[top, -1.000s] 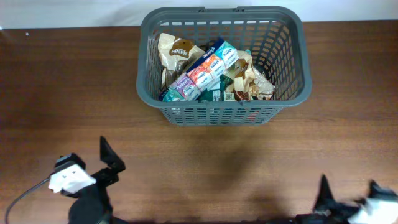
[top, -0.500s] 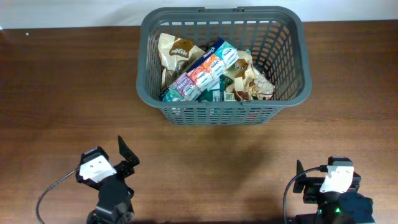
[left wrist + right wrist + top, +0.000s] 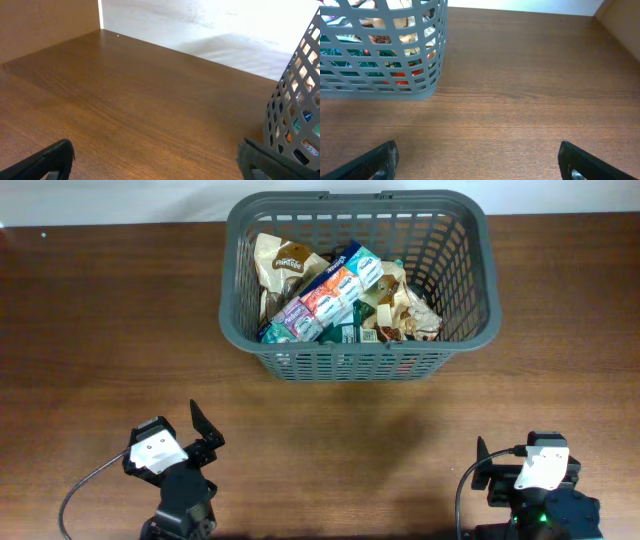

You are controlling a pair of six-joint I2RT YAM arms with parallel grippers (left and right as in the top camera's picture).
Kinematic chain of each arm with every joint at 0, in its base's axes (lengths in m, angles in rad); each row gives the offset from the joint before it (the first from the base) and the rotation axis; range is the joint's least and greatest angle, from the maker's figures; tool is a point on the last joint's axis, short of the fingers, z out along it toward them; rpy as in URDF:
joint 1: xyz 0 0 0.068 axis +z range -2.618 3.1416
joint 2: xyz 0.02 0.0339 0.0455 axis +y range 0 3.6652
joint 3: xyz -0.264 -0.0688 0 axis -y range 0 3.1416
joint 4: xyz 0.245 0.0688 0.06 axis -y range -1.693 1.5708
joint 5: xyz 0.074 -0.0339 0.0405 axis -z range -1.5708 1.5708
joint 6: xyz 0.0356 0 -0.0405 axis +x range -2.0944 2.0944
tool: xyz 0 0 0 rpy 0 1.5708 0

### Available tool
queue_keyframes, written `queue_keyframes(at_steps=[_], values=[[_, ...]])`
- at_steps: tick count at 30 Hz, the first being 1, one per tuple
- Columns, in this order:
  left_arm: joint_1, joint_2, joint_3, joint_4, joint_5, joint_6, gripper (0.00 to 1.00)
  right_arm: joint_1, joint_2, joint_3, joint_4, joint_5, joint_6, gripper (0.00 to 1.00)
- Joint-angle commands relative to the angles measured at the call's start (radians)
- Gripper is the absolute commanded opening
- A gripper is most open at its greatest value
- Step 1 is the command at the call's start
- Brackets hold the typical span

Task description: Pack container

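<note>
The container (image 3: pixel 350 365), a dark grey lattice basket, stands at the back middle of the table. Inside it lie several snack packets (image 3: pixel 335 295), piled together. My left gripper (image 3: pixel 170 430) sits at the front left, far from the basket, open with nothing between its fingers. In the left wrist view the left gripper (image 3: pixel 155 165) frames bare wood, and the container's corner (image 3: pixel 295 110) shows at the right edge. My right gripper (image 3: pixel 530 455) rests at the front right, also open. The right wrist view has the right gripper (image 3: pixel 480 162) over bare wood, with the container (image 3: pixel 380 65) at upper left.
The brown wooden table (image 3: pixel 100 330) runs out to both sides of the basket. A wooden side panel (image 3: pixel 45 25) rises at the table's left end and another (image 3: pixel 622 25) at its right end. A white wall lies behind.
Both arms came down toward the table a second ago. Over the last half second nothing has moved.
</note>
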Motion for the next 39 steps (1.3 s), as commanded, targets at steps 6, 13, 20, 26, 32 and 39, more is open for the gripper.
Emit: queue_keyframes(at_steps=[6, 13, 20, 26, 32, 39], values=[[0.002, -0.004, -0.010, -0.002, -0.015, -0.005, 0.99, 0.008, -0.006, -0.008, 0.006, -0.010, 0.001, 0.99], [0.002, -0.004, -0.010, -0.002, -0.015, -0.005, 0.99, 0.008, -0.006, -0.068, 0.006, -0.009, 0.001, 0.99], [0.002, -0.004, -0.010, -0.002, -0.015, -0.005, 0.99, 0.008, -0.006, -0.164, 0.008, 0.008, -0.007, 0.99], [0.002, -0.004, -0.010, -0.002, -0.015, -0.005, 0.99, 0.008, -0.006, -0.212, 0.364, 0.108, -0.022, 0.99], [0.002, -0.004, -0.010, -0.002, -0.015, -0.006, 0.99, 0.008, -0.007, -0.312, 0.830, 0.108, -0.022, 0.99], [0.002, -0.004, -0.010, -0.002, -0.015, -0.006, 0.99, 0.008, -0.053, -0.468, 1.001, 0.108, -0.022, 0.99]])
